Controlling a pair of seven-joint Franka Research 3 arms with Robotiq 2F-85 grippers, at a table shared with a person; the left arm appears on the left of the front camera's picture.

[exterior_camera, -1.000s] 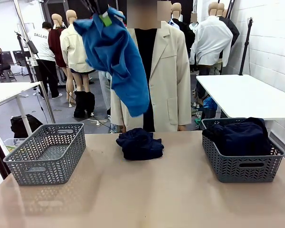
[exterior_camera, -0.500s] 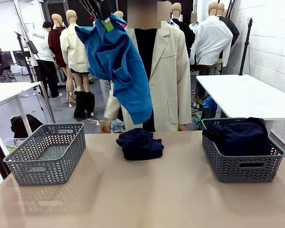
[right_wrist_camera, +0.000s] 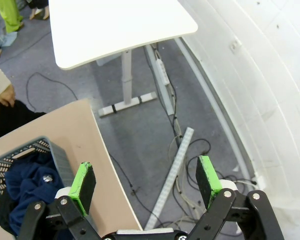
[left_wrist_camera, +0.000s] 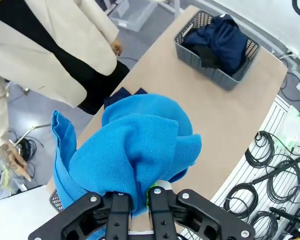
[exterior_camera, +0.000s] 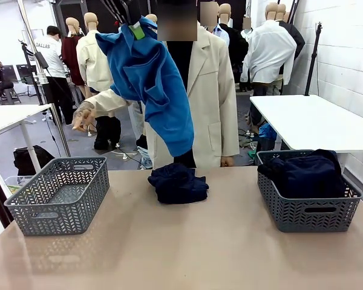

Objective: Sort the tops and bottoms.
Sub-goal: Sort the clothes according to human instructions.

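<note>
overhead, the blue top point(exterior_camera: 150, 78) hangs before the person point(exterior_camera: 215, 103), over navy bottoms point(exterior_camera: 177, 182).

1. One blue top point(exterior_camera: 151, 78).
2. Three dark bottoms: one navy bundle point(exterior_camera: 178, 182) on the counter point(exterior_camera: 230, 254), plus one navy piece point(left_wrist_camera: 225, 37) and one black piece point(left_wrist_camera: 206, 56) in a basket.
3. Two grey baskets: left basket point(exterior_camera: 60, 205) and right basket point(exterior_camera: 308, 217).
4. Two pincers: left pincer point(left_wrist_camera: 138, 197) and right pincer point(right_wrist_camera: 146, 177).
5. One person point(exterior_camera: 209, 96) at the counter.
</note>
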